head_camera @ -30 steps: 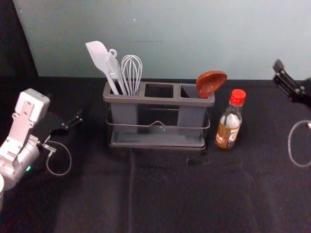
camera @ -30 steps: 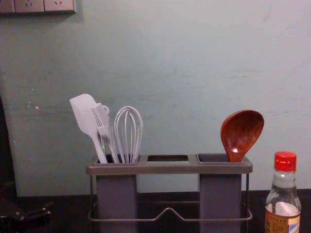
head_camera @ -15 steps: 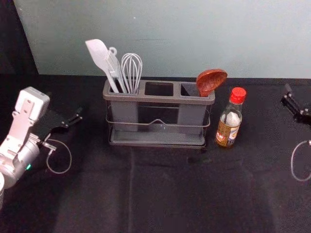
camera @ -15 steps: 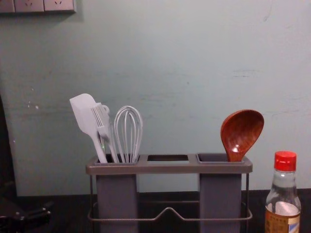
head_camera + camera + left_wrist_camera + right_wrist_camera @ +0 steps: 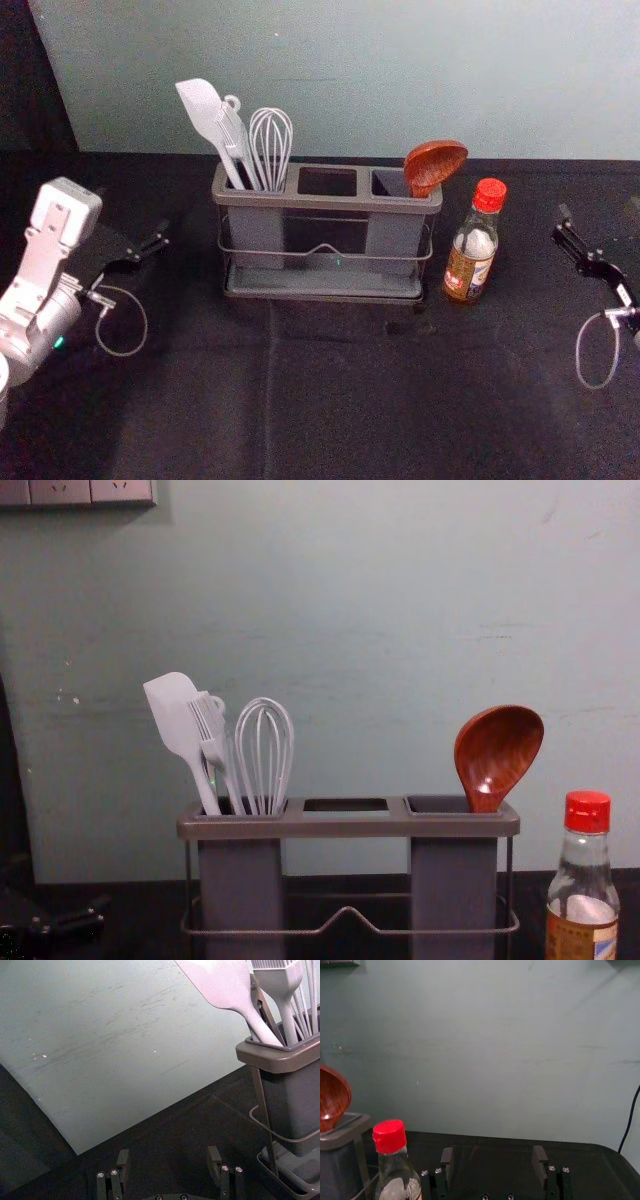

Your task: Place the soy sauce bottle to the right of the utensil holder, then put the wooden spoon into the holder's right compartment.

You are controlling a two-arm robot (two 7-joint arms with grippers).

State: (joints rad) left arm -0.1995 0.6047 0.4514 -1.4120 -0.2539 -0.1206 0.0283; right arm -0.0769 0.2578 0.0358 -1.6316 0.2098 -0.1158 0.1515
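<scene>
Wooden spoon [image 5: 435,163] leaning in utensil holder's [image 5: 328,204] right compartment [image 5: 390,184]; soy sauce bottle [image 5: 468,262] standing just right; left gripper [image 5: 164,235] hanging left, right gripper [image 5: 560,223] hanging right, both gaping, gripping nothing; careless leftward sweep probably risking toppling bottle

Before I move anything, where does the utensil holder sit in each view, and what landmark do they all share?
Head view: the utensil holder, near the centre, left of the soy sauce bottle.
Left wrist view: its left end, with the white spatula, cut off by the picture's edge.
Right wrist view: its right end, with the wooden spoon, beside the bottle.
Chest view: low centre, base cut off.
Shared landmark: the pale wall behind.
</scene>
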